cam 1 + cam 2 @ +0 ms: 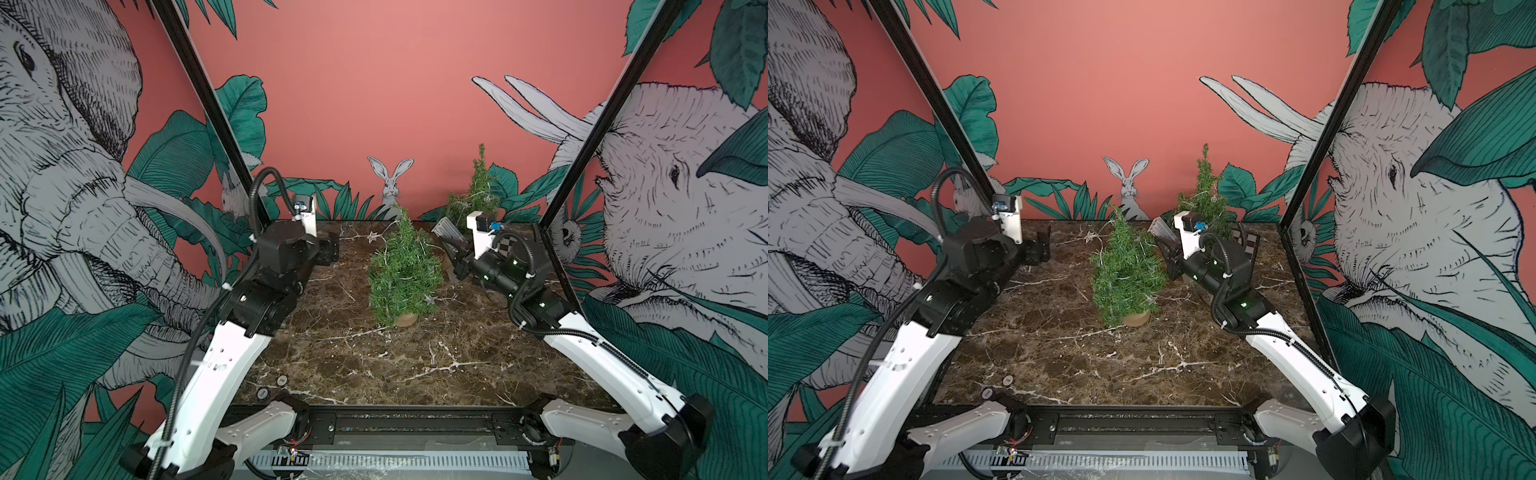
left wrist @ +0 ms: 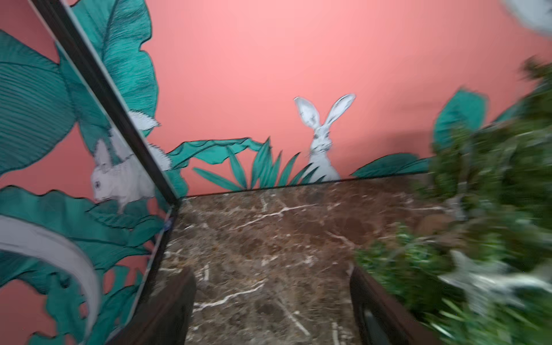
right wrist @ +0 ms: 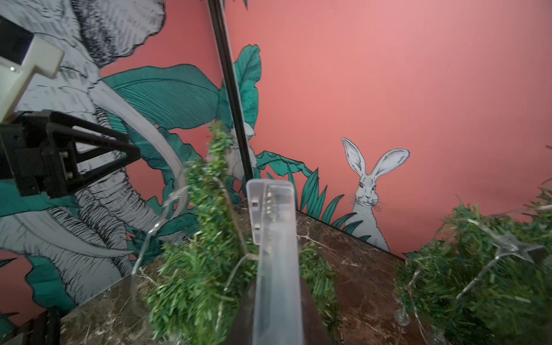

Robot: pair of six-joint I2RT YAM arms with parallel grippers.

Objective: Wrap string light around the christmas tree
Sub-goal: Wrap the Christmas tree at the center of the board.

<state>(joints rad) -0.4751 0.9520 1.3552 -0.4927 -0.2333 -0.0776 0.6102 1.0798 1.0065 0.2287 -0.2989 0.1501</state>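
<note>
Mid-wrap: the tree stands upright mid-table on its wooden base, between the two grippers, with thin wire of the string light already looped over part of the foliage and a few star lights dangling off it behind and low at the side. Right gripper is clamped narrow on the clear battery box of the string, just beside the tree on its right side, box sticking up and forward past the fingertips; wire runs from the box into the branches. Left gripper is empty, jaws spread wide, sitting off the tree's left side toward the back of the table; tree and one star sit just off its right finger in the wrist view, which is motion-blurred. A second, already wired tree stands in the far right corner behind the right arm, not the target by my read. Step in hand looks like a handover or slack pickup: next move needs the left jaws on loose wire near the rear star, then carry it round the back of the tree. Risks: thin wire is hard to pinch, and any tug could tip the light tree
</note>
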